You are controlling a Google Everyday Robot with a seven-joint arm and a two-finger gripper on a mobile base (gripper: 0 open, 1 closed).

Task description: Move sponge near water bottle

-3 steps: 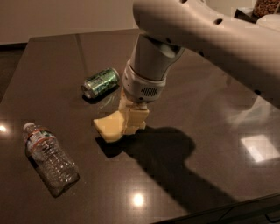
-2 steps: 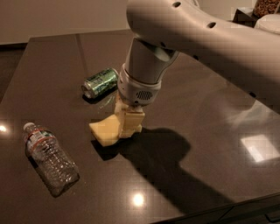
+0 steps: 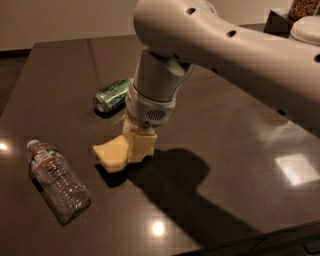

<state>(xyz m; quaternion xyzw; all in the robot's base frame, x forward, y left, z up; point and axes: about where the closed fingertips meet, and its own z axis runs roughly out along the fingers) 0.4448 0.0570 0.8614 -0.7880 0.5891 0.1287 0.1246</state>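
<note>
The pale yellow sponge (image 3: 112, 153) has its right end between the fingers of my gripper (image 3: 138, 145), down at the dark table near the middle. The tan fingers (image 3: 142, 144) are opening. The clear ribbed water bottle (image 3: 56, 179) with a white cap and red-and-white label lies on its side at the front left, a short gap to the left of the sponge. My arm comes down from the upper right and hides the sponge's right part.
A green metal can (image 3: 112, 94) lies on its side behind the sponge. The dark table (image 3: 240, 150) ends at the front edge bottom right. Objects stand at the far top right corner (image 3: 300, 15).
My gripper has carried the sponge a little to the left, toward the water bottle. The bottle and the can have not moved.
</note>
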